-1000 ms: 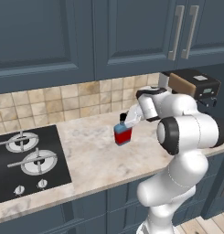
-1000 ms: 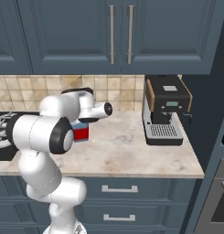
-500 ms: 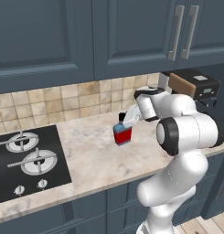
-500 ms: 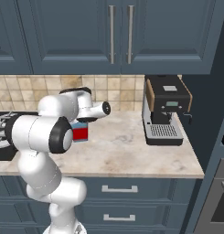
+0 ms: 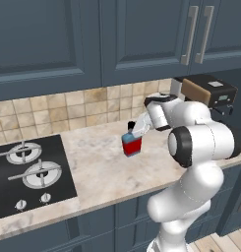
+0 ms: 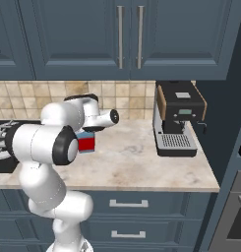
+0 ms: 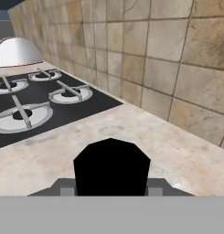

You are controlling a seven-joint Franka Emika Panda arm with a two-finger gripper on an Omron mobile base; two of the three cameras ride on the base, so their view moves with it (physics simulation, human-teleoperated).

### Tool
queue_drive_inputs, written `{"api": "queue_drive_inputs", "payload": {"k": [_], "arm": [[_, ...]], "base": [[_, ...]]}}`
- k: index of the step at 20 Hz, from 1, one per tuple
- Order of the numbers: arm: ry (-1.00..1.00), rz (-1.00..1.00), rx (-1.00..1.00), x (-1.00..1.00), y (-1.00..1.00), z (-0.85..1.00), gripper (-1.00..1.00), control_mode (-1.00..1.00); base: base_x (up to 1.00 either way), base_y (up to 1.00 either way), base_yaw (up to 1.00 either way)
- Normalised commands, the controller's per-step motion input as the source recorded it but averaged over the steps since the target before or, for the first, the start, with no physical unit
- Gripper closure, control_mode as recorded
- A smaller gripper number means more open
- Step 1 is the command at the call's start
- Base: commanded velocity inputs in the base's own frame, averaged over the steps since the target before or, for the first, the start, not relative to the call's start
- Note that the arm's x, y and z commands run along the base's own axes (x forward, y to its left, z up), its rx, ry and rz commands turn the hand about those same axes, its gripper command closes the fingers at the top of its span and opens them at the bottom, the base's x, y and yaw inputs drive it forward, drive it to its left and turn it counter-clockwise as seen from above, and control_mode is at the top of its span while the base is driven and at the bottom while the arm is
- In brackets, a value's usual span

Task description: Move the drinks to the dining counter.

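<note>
Gripper (image 5: 134,132) sits at the neck of the flat blue bottle (image 5: 132,145) on the narrow marble surface (image 5: 100,167), beside the stove (image 5: 26,170).

You have the bottle standing upright directly in front of the gripper, its long axis vertical, well clear of the coffee machine (image 6: 178,118) to the right. In the hand view its black cap (image 7: 111,167) sits dead centre between the fingertips. You cannot tell from these views whether the jaws have closed onto it or merely straddle it. The bottle looks flat-sided, blue above a red label, small and light; judge it easy to tip.
</note>
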Motion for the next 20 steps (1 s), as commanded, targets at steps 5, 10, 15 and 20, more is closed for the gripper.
{"api": "queue_drive_inputs", "payload": {"k": [5,10,15,20], "arm": [[-0.04,0.0,0.0,-0.27,0.0,0.02,1.0,-1.0],[-0.03,0.0,0.0,-0.95,-0.26,0.51,1.0,-1.0],[0.0,-0.07,0.0,-1.0,-0.21,0.78,1.0,-1.0],[0.02,-0.09,0.0,-0.74,-0.18,0.5,1.0,-1.0]], "base": [[0.0,0.0,0.0],[0.0,0.0,0.0],[0.0,0.0,0.0],[0.0,0.0,0.0]]}}
